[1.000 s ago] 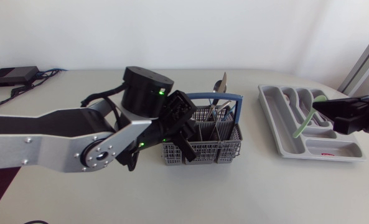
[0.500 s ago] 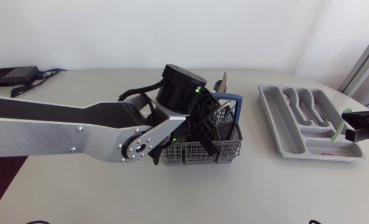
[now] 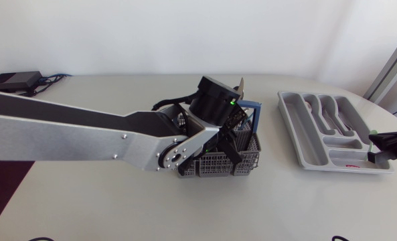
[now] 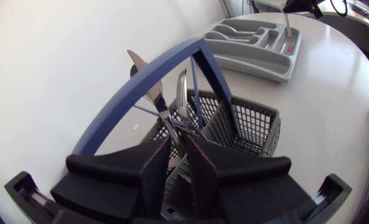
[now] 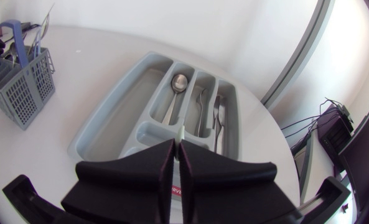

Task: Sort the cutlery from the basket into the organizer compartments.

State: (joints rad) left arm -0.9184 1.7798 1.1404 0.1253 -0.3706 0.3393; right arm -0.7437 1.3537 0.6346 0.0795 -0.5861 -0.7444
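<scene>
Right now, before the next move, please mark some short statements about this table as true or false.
1. The left claw is over the basket. True.
2. The organizer holds no cutlery. False: a spoon and other pieces lie in its compartments.
3. The basket's handle is blue. True.
4. The right claw hangs over the basket. False: it is at the organizer, shut on a pale utensil.

The basket (image 3: 215, 164) is grey mesh with a blue handle (image 3: 253, 105); its cutlery (image 4: 162, 102) is silver. The organizer (image 3: 293, 124), right of the frame, is pale grey with a red label (image 3: 353, 162). The left gripper (image 4: 178, 143) and right gripper (image 5: 177, 147) are matte black; the utensil (image 5: 182, 132) in the right one is pale green. The left arm (image 3: 57, 137) is silver-grey with black joints and a green light (image 3: 232, 102).
</scene>
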